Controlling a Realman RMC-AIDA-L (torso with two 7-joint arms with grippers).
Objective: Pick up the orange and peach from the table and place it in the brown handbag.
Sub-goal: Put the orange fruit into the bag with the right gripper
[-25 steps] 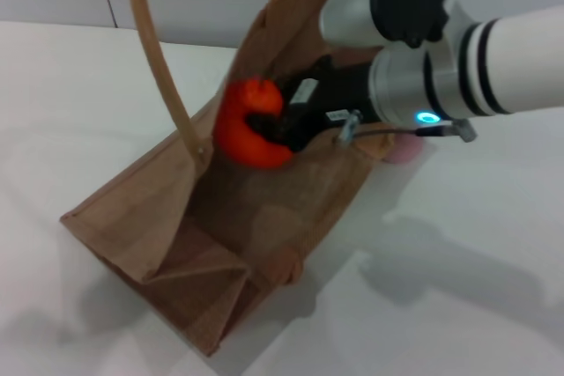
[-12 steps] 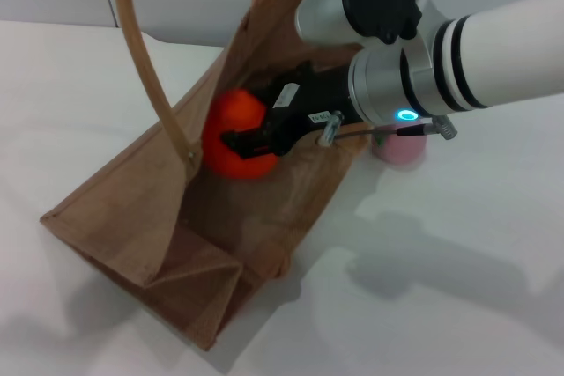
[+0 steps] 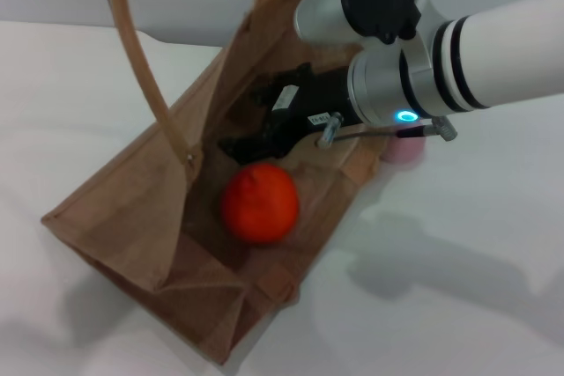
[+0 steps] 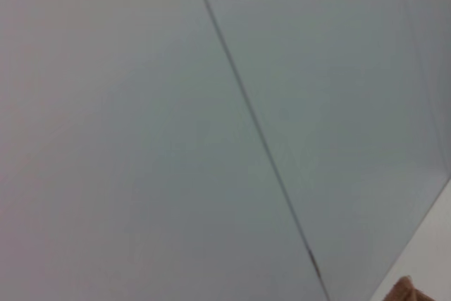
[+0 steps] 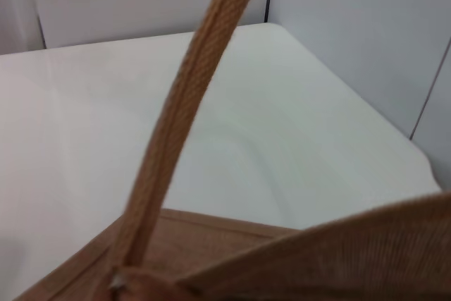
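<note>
Lying loose in the bag [image 3: 132, 209], the orange [image 3: 259, 202] shows only from the head; right gripper [image 3: 242, 141] reaches inside, fingers open, empty.

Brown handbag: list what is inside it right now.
Inside the brown handbag lies the orange, free of the right gripper, whose open fingers reach into the bag above it. The peach sits outside, behind the arm. The bag's deeper corners are hidden.

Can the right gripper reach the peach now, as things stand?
Probably not directly: the right gripper is inside the bag, above the orange. The peach lies outside, behind the bag wall and arm.
</note>
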